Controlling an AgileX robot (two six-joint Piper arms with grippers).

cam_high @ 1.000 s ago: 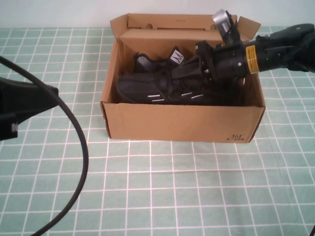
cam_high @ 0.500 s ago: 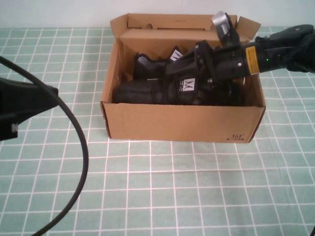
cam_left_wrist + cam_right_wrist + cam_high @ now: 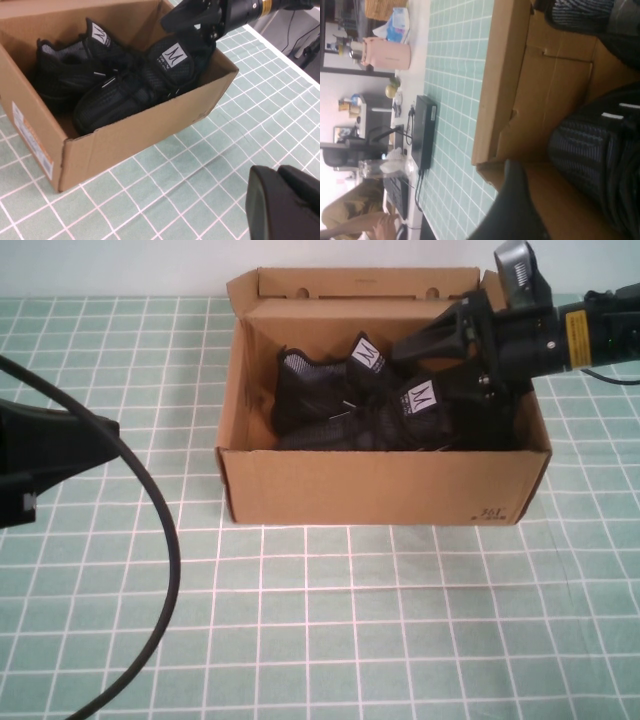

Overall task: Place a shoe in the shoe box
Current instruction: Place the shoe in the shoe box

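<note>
Sneaker (image 3: 400, 420) lay inside the shoe box (image 3: 380, 490) on the counter (image 3: 300, 620), near its twin (image 3: 310, 390), just under the right tool (image 3: 440, 355), whose fingers were spread apart, gripping nothing. Left tool (image 3: 285, 205), closed, hung at the near left.

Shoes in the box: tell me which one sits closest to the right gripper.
The shoe along the shoe box's front wall, directly below the open right gripper. Its twin sneaker lies behind it, toward the back left.
</note>
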